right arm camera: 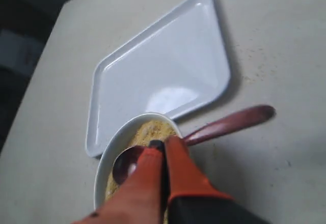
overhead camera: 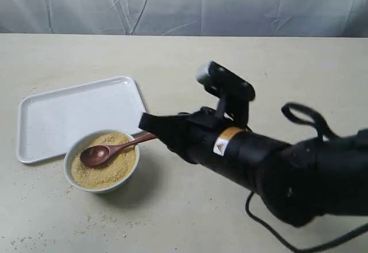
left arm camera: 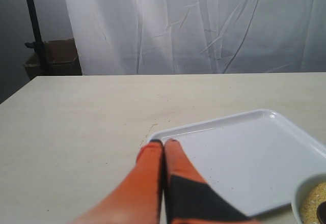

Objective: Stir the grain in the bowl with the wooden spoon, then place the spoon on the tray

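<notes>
The white bowl stands in front of the white tray and is heaped with yellow-tan grain. The wooden spoon lies with its head on the grain and its handle over the rim, pointing right. My right gripper is shut and empty, just above the handle's end. In the right wrist view its tips hover over the spoon, the bowl and the grain, beside the tray. My left gripper is shut and empty near a corner of the tray; the bowl shows at the edge.
Stray grain specks lie on the table in front of the bowl. A black cable loop sticks up from the right arm. A white curtain hangs behind the table, and a cardboard box stands beyond its far edge.
</notes>
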